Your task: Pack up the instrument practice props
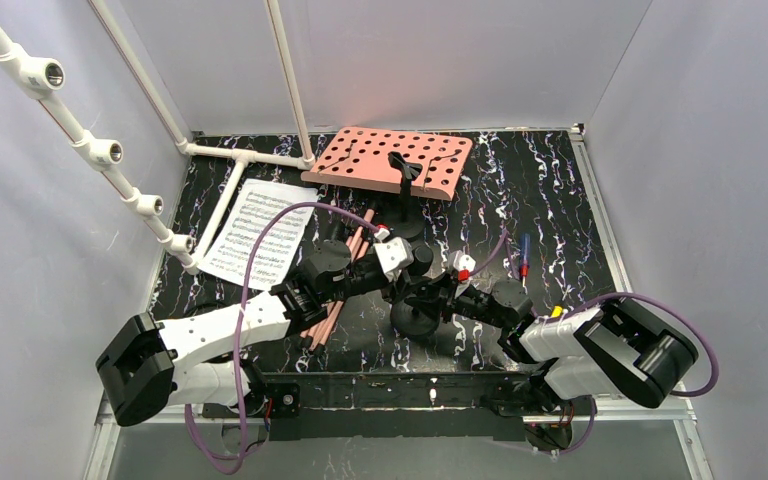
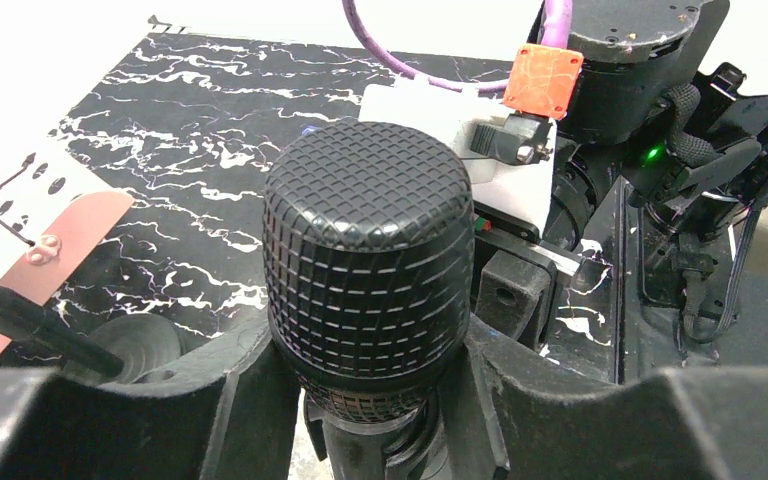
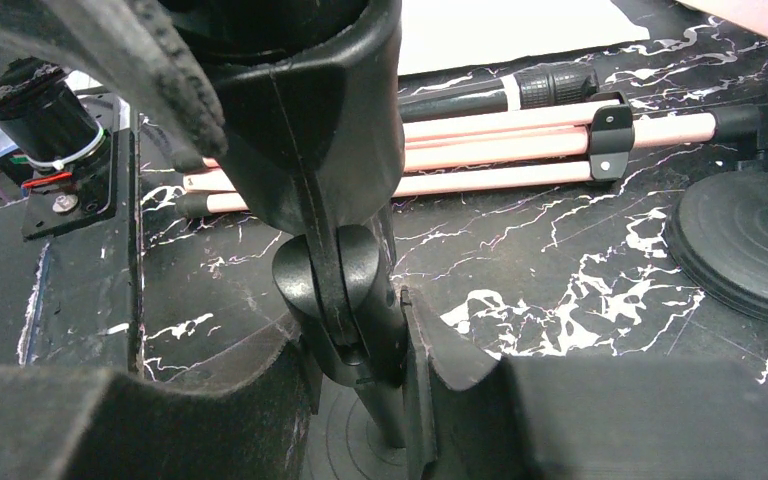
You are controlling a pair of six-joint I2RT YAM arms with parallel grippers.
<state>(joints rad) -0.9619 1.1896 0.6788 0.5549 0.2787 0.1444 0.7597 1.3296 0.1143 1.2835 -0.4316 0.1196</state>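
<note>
A black microphone (image 2: 370,250) stands on its round base (image 1: 415,318) mid-table. My left gripper (image 2: 375,400) is shut on the lower part of its grille head, a finger on each side. My right gripper (image 3: 360,350) is shut on the stand's black swivel joint (image 3: 335,290) just above the base. A second microphone stand (image 1: 405,175) rises in front of the salmon-pink music desk (image 1: 385,160), which lies flat at the back. The folded pink tripod legs (image 3: 520,150) lie left of centre. White sheet music (image 1: 255,230) lies at the left.
A white pipe frame (image 1: 230,155) runs along the left wall and back-left corner. A small blue-and-red screwdriver (image 1: 524,255) lies right of centre. The second stand's round base (image 3: 740,240) sits close behind the grippers. Both wrists crowd the middle.
</note>
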